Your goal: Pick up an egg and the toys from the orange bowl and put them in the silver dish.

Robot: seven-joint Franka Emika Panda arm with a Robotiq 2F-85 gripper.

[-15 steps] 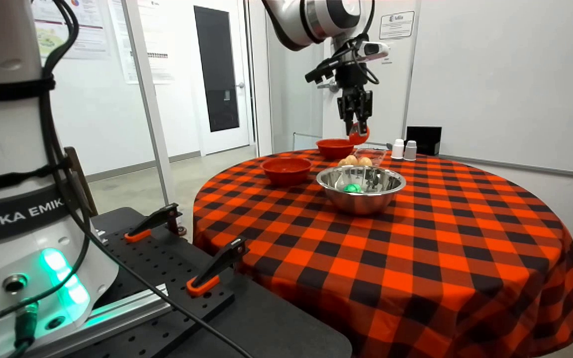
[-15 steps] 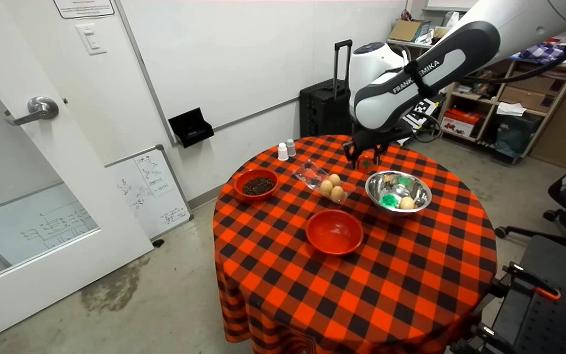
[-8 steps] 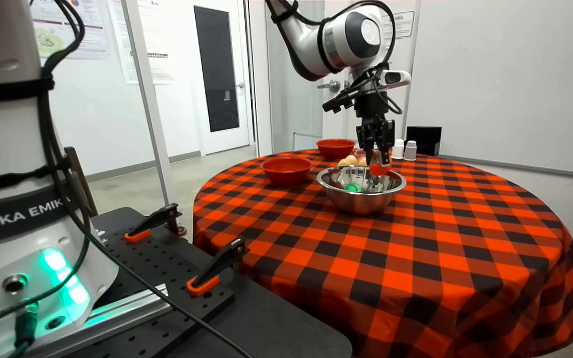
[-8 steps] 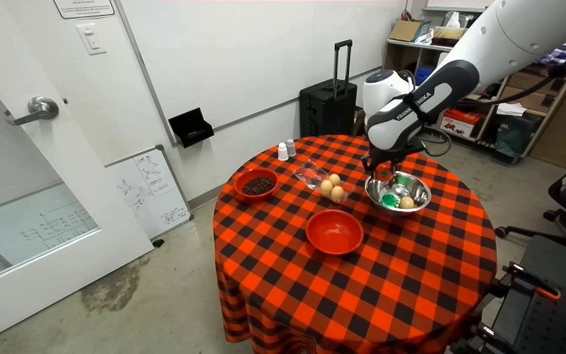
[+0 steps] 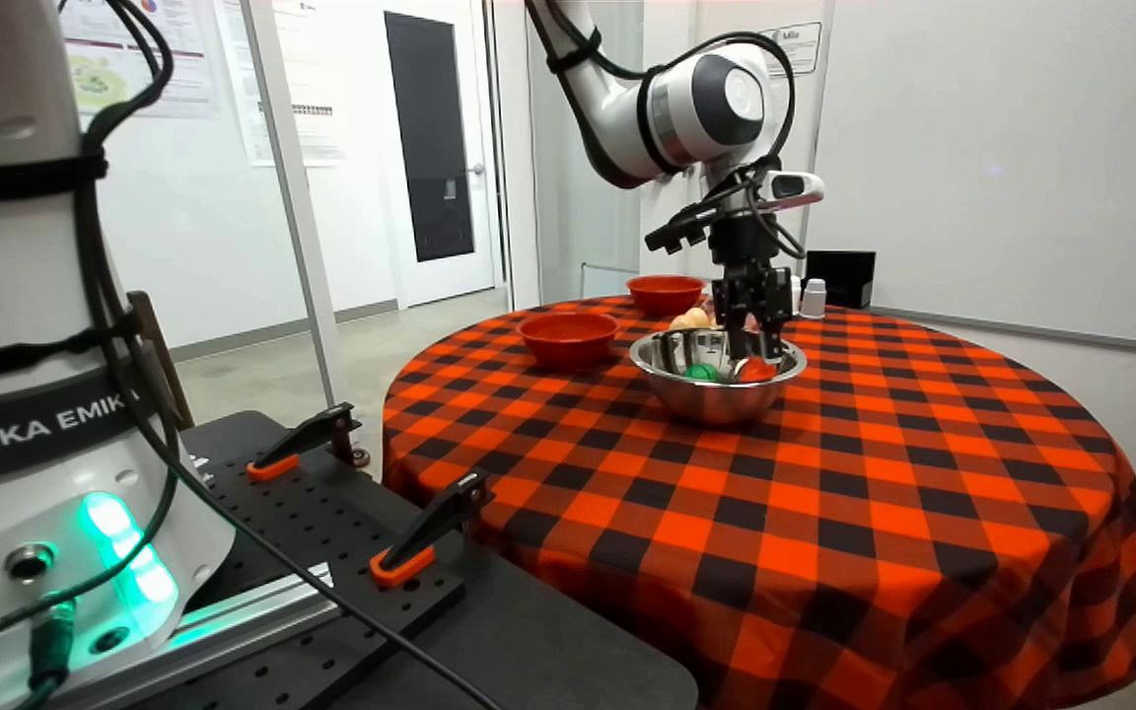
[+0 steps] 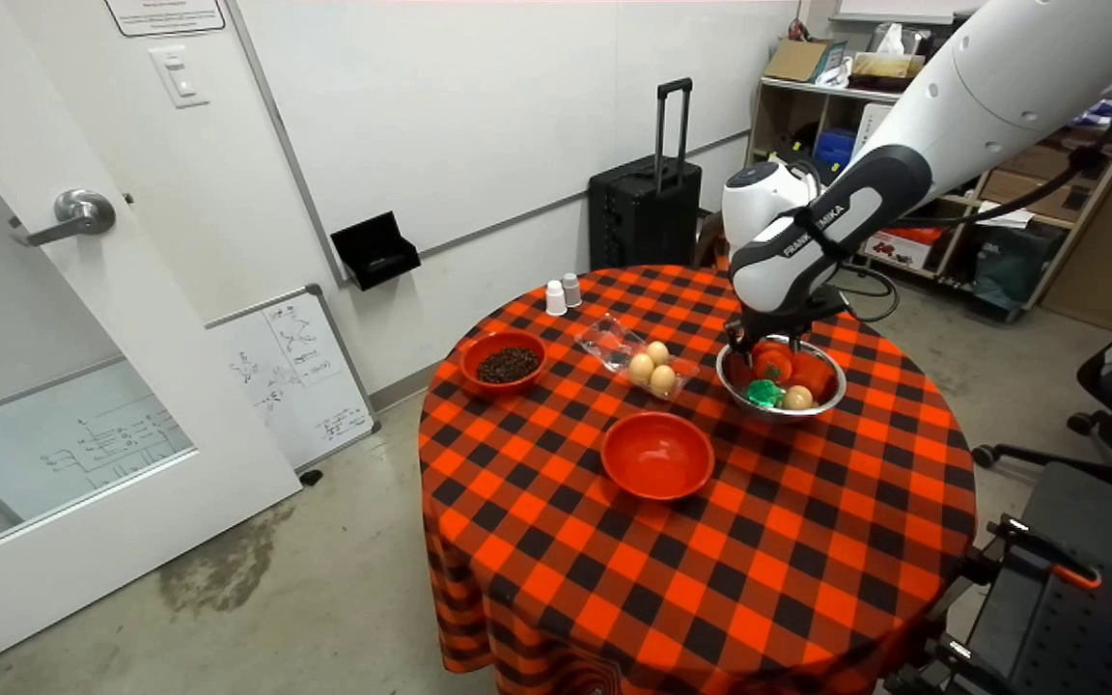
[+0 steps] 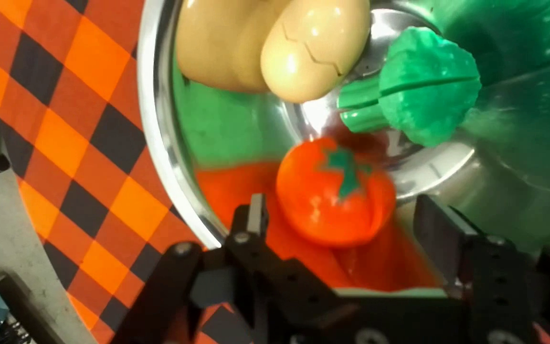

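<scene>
Inside the silver dish (image 7: 148,95), the egg (image 7: 311,57) shines pale tan with a jagged crack, near a bright green toy broccoli (image 7: 423,102) split by a dark groove. Also inside is a glossy red toy tomato (image 7: 325,203) with a green leaf mark; the gripper (image 7: 339,212) has its fingers (image 7: 439,234) spread to either side of it, leaving gaps.
</scene>
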